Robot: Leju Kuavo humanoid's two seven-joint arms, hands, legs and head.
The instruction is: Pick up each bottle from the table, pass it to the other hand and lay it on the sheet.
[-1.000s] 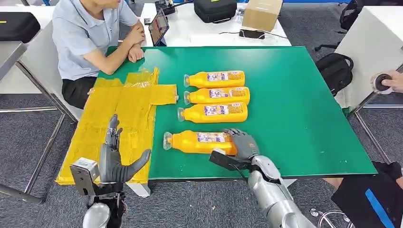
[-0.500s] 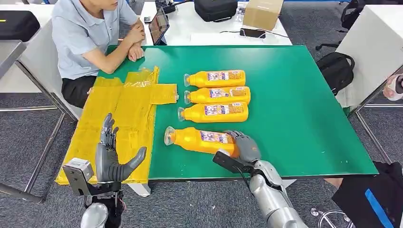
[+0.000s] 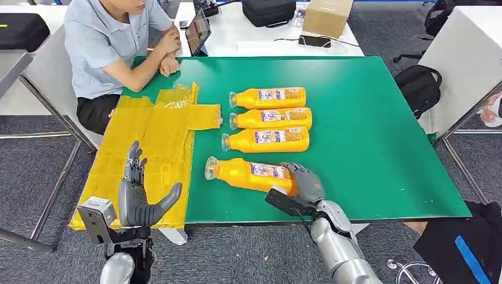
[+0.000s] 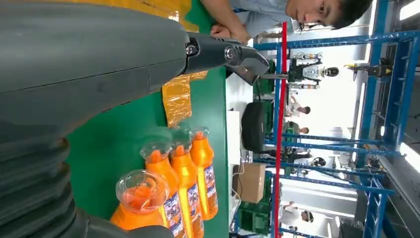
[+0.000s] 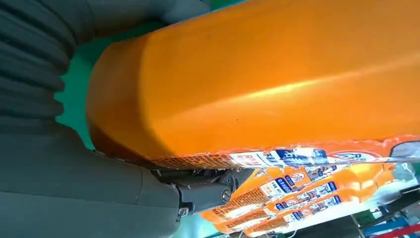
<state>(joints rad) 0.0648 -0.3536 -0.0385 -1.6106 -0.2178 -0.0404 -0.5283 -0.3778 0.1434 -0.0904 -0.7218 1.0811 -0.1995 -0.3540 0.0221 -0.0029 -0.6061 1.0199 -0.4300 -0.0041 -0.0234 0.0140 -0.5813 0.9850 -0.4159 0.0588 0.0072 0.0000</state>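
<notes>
Four orange bottles with clear caps lie on the green table (image 3: 373, 136). My right hand (image 3: 303, 182) grips the base end of the nearest bottle (image 3: 248, 173), which lies slanted with its cap toward the yellow sheet (image 3: 151, 142). Up close in the right wrist view, that bottle (image 5: 277, 74) sits against my right hand (image 5: 74, 188). The other three bottles (image 3: 267, 118) lie in a row behind it. My left hand (image 3: 139, 198) is open with its fingers pointing up, over the sheet's near edge. The left wrist view looks past my left hand (image 4: 89, 64) at the bottles' caps (image 4: 171, 163).
A person (image 3: 112, 41) sits at the table's far left corner, forearms resting by the sheet. Behind is a white table with a tablet (image 3: 197, 32), a black bag (image 3: 269, 12) and a cardboard box (image 3: 325, 16). A black backpack (image 3: 417, 86) sits on the floor at right.
The nearest bottle has turned slightly under my right hand, its base end drawn nearer to me. My left hand has shifted a little. Over the last half second nothing visibly moved.
</notes>
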